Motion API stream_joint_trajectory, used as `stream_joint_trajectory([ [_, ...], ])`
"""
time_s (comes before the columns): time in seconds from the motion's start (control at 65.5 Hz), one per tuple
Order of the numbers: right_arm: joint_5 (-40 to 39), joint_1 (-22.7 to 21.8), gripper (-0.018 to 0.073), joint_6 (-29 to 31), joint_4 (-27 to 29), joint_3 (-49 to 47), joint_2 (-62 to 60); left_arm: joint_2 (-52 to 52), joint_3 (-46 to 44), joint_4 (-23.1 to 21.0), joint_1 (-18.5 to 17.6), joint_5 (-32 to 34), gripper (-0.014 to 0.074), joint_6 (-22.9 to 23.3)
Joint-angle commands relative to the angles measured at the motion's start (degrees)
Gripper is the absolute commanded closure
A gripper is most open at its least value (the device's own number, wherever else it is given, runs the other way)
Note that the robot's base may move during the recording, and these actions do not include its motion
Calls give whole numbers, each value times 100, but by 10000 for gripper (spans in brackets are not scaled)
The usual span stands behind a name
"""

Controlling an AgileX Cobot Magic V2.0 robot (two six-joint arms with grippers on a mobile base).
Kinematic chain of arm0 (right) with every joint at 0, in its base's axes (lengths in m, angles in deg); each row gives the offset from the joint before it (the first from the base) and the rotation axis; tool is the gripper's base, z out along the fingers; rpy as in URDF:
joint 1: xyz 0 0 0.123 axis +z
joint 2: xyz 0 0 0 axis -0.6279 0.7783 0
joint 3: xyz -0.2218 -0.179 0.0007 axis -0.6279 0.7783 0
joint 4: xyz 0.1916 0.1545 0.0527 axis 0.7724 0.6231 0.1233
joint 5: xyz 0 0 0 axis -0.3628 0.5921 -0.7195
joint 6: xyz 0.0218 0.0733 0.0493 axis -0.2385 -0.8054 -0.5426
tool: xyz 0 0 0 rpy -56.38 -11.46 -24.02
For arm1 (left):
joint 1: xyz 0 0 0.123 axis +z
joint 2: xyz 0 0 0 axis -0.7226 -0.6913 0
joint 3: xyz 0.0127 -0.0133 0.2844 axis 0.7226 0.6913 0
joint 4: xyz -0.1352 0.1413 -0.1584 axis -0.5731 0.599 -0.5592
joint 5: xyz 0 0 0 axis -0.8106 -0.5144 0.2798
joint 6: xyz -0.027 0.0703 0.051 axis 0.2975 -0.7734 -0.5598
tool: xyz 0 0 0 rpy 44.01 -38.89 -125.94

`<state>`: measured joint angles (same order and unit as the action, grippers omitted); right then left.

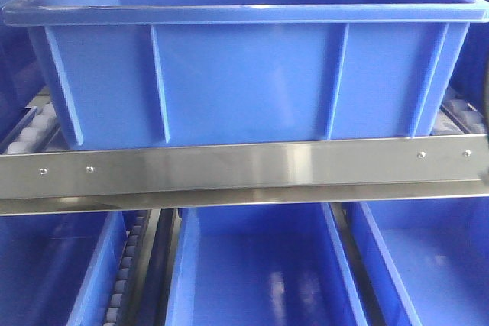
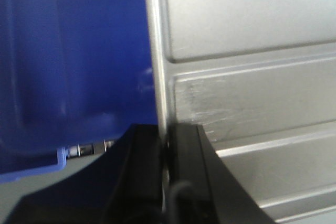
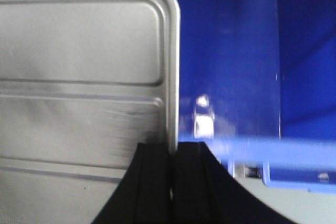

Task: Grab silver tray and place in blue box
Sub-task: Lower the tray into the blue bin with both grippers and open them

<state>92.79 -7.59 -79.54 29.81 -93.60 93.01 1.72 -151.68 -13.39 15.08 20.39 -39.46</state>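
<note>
Black left gripper [image 2: 167,137] and right gripper [image 3: 172,153] each pinch a side rim of the silver tray [image 2: 252,77], which hangs just above the open blue box [image 1: 244,74].

We see a brushed steel rail [image 1: 244,167] crossing mid-frame, white rollers [image 1: 34,129] at its left. Below, we find more blue crates [image 1: 260,272].
</note>
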Motion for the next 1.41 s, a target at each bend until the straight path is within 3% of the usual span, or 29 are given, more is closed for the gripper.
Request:
stream_joint_trajectory([
  [0.0, -821, -101, 503, 410, 622, -775, 206, -182, -734, -687, 108, 828, 602, -345],
  [0.137, -810, -306, 503, 732, 998, -1344, 745, -713, -1273, -789, 286, 838, 602, -587],
  [0.428, -1253, -546, 504, 772, 1023, -1477, 1263, -1289, -1453, -778, 339, 865, 602, -587],
  [1.069, -1121, -546, 501, 772, 1018, -1477, 1277, -1312, -1453, -778, 339, 954, 602, -587],
  [1.237, -1127, -546, 499, 772, 998, -1477, 1277, -1312, -1453, -475, 339, 1096, 602, -587],
  [1.39, -1165, -606, 499, 772, 963, -1477, 1277, -1312, -1453, -453, 458, 1153, 602, -587],
])
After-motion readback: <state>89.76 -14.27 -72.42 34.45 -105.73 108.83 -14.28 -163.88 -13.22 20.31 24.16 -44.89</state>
